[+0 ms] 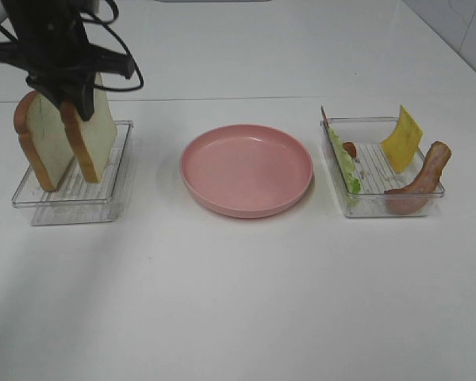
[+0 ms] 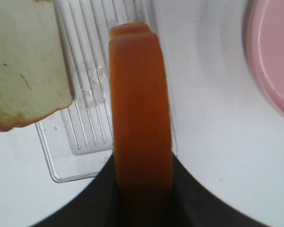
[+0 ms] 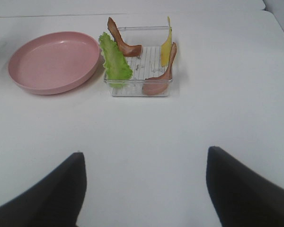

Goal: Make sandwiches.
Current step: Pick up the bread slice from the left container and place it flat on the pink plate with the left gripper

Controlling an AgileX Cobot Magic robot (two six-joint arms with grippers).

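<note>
No sandwiches are in view, only loose parts. Two bread slices stand upright in the left clear tray [image 1: 32,208]. My left gripper [image 1: 78,105] is shut on the top crust of the right-hand slice [image 1: 99,135], and the left wrist view shows its brown edge [image 2: 139,104] pinched between the dark fingers. The other slice [image 1: 44,147] leans beside it, apart from the gripper. Green lettuce [image 3: 114,61], yellow cheese [image 3: 166,45] and bacon strips [image 3: 158,80] sit in the right tray [image 3: 142,90]. My right gripper [image 3: 144,189] hovers open and empty, short of that tray.
A round pink plate [image 1: 246,171] with nothing on it lies between the two trays on the white table. Bare tabletop stretches in front of the plate and trays. A seam in the table runs behind them.
</note>
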